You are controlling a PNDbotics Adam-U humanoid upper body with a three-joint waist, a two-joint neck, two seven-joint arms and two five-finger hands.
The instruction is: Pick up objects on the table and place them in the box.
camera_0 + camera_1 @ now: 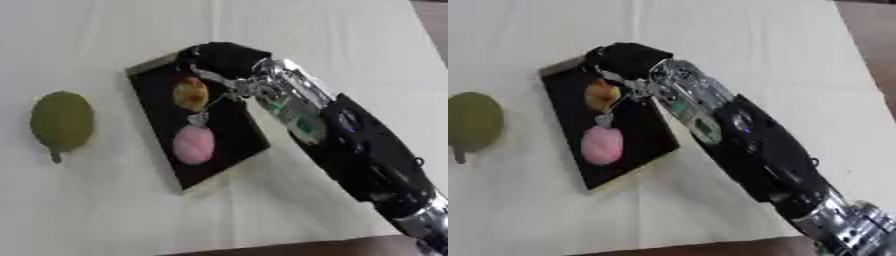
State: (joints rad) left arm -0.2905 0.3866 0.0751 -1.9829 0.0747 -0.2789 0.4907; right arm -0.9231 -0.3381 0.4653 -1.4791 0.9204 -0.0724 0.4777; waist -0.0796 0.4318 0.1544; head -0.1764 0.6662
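Observation:
A shallow black box [156, 107] with a pale rim lies askew on the white cloth. Inside it are a pink egg-shaped object [193, 144] and, further back, a yellow-orange object [191, 93]. My right hand [223, 57] hovers over the box's far end, directly above and beside the yellow-orange object; blur hides whether it touches that object. A green rounded fruit with a short stem [62, 121] lies on the cloth to the left of the box, apart from it. The left hand does not show.
My right forearm [350, 140] crosses from the lower right corner up to the box, covering the cloth there. The table's near edge [306, 246] runs along the bottom, and its right edge shows at the upper right.

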